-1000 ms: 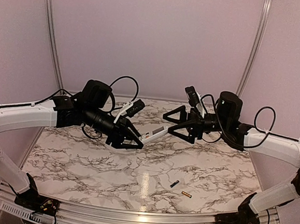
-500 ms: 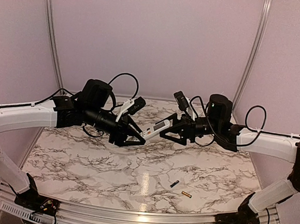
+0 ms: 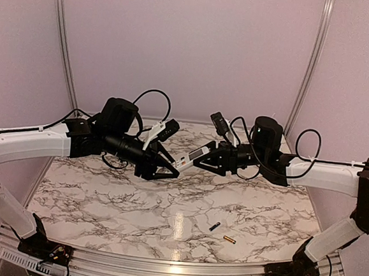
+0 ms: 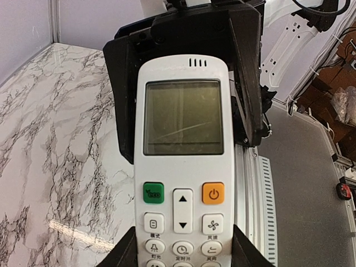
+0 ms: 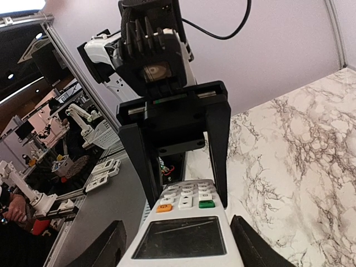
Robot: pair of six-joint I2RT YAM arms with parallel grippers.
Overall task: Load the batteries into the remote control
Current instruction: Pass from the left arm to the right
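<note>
The white remote control point(image 3: 191, 158) hangs in the air above the table's back middle, and my left gripper point(image 3: 169, 167) is shut on its button end. In the left wrist view its face point(image 4: 183, 167) points at the camera, with my fingers point(image 4: 125, 253) against both sides. My right gripper point(image 3: 203, 162) is open and straddles the display end point(image 5: 186, 236); a narrow gap shows beside each finger point(image 5: 103, 247). The dark battery point(image 3: 214, 226) and the gold battery point(image 3: 229, 240) lie on the marble near the front right, far from both grippers.
The marble table point(image 3: 103, 202) is closed in by pale walls at the back and sides, with a metal rail point(image 3: 162, 264) along the front. Off the table, the right wrist view shows spare remotes point(image 5: 103, 172) and a basket point(image 5: 103, 133).
My right arm has moved left to the remote and its jaws have narrowed around the display end. The left arm and the batteries have stayed put.
</note>
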